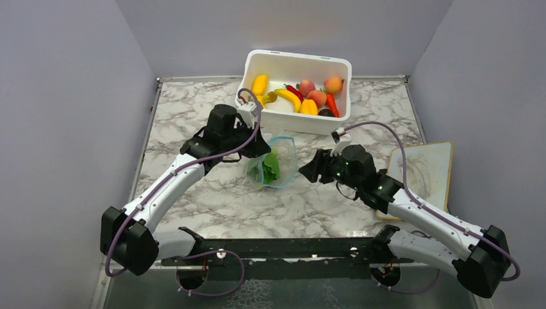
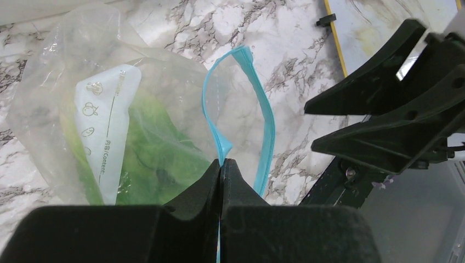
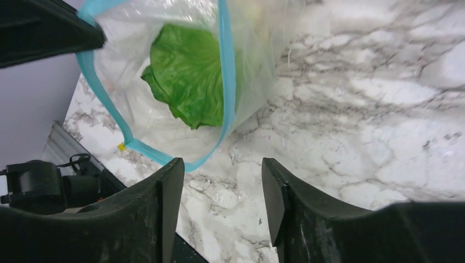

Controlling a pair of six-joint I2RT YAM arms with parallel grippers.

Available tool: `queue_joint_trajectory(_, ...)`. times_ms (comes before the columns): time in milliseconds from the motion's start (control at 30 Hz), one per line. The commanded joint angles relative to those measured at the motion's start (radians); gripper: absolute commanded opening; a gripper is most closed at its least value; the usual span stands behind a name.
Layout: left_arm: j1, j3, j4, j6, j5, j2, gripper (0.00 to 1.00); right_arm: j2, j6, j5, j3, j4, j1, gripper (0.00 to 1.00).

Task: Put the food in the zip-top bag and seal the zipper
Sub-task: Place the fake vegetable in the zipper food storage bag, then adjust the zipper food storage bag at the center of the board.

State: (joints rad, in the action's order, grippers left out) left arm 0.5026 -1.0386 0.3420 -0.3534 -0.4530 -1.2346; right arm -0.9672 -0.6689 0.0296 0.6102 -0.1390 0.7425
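Your left gripper [image 2: 221,164] is clenched on the zipper [image 2: 268,123], holding the bag [image 1: 275,166] mid-table near the tub [image 1: 296,56]; your right gripper [image 3: 221,167] stands released, empty. The film is light, limp, slippery: take it by the stiffer zipper. The right wrist view looks in at the lettuce [image 3: 186,76]; only the top view shows fruit [image 1: 310,96] in the tub.
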Motion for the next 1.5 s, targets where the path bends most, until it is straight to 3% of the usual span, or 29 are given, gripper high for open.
queue_joint_trajectory(0,0.004,-0.017,-0.027,0.034,-0.054,0.024,0.0,0.04,0.184,-0.083,0.093,-0.062,0.003,0.57)
queue_joint_trajectory(367,0.004,0.033,-0.053,0.026,-0.07,0.049,0.0,-0.169,0.363,-0.151,0.255,-0.012,0.003,0.61)
queue_joint_trajectory(600,0.007,0.081,-0.069,0.039,-0.047,0.093,0.0,-0.319,0.459,-0.146,0.284,0.128,0.003,0.57)
queue_joint_trajectory(667,0.008,0.092,-0.068,0.045,-0.03,0.101,0.0,-0.354,0.452,-0.136,0.316,0.128,0.003,0.49)
queue_joint_trajectory(733,0.008,0.1,-0.065,0.045,0.0,0.11,0.0,-0.37,0.42,-0.153,0.336,0.121,0.003,0.35)
queue_joint_trajectory(900,0.013,0.044,0.08,0.023,0.249,0.125,0.0,-0.325,0.374,-0.298,0.303,0.172,0.003,0.03)
queue_joint_trajectory(967,0.022,0.03,0.11,0.031,0.311,0.134,0.0,-0.298,0.362,-0.307,0.284,0.201,0.003,0.01)
queue_joint_trajectory(1167,0.064,0.037,0.111,0.048,0.461,0.148,0.01,-0.29,0.285,-0.129,0.217,0.314,0.003,0.01)
queue_joint_trajectory(1267,0.073,0.034,0.106,0.066,0.403,0.157,0.16,-0.316,0.257,-0.091,0.213,0.326,0.003,0.01)
queue_joint_trajectory(1367,0.074,0.026,0.101,0.064,0.302,0.184,0.38,-0.331,0.238,-0.077,0.221,0.32,0.003,0.01)
queue_joint_trajectory(1467,0.073,0.044,0.083,0.067,0.223,0.211,0.47,-0.332,0.219,-0.078,0.219,0.317,0.003,0.01)
